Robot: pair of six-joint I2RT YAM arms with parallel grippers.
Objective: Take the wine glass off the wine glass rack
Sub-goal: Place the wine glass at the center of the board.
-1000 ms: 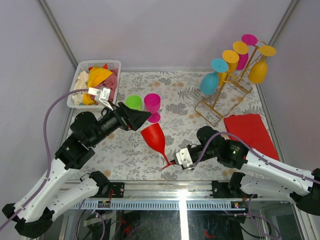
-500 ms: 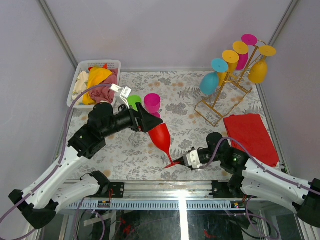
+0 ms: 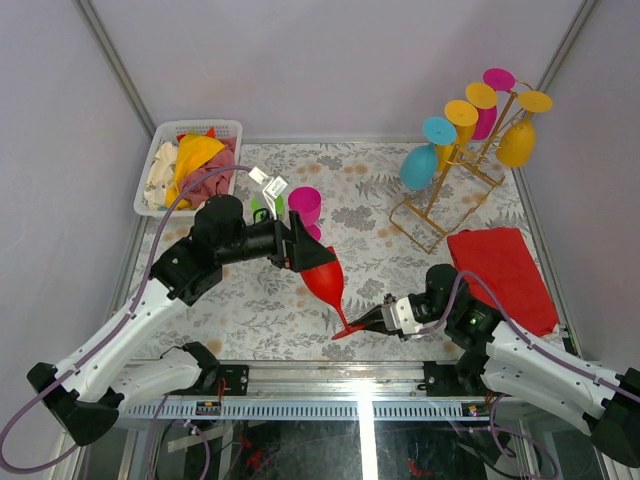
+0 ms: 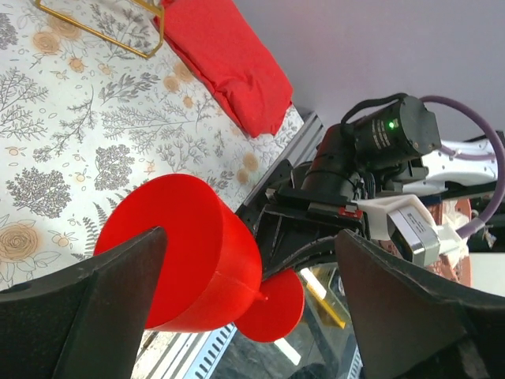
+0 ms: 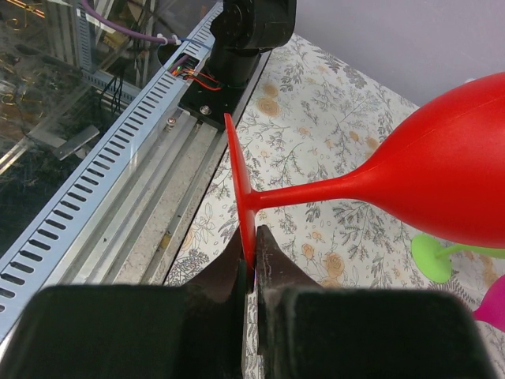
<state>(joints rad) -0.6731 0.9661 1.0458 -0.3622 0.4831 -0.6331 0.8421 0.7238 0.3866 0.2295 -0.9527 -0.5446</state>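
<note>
Shifted rightward, wine glass: right tool pinches foot, left tool straddles bowl.

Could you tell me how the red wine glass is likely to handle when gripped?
Probably stiff, light plastic: the red wine glass looks opaque and matte. Pinched only at its foot's rim by the right gripper, it may pivot or slip. Laid down, it would likely roll.

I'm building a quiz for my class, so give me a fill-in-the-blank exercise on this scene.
The wine glass held by its foot is coloured ___. The gripper pinching that foot is the ___ one. The left gripper has its jaws ___ beside the bowl. The basket of cloths is ___.
Missing: red; right; open; white.
</note>
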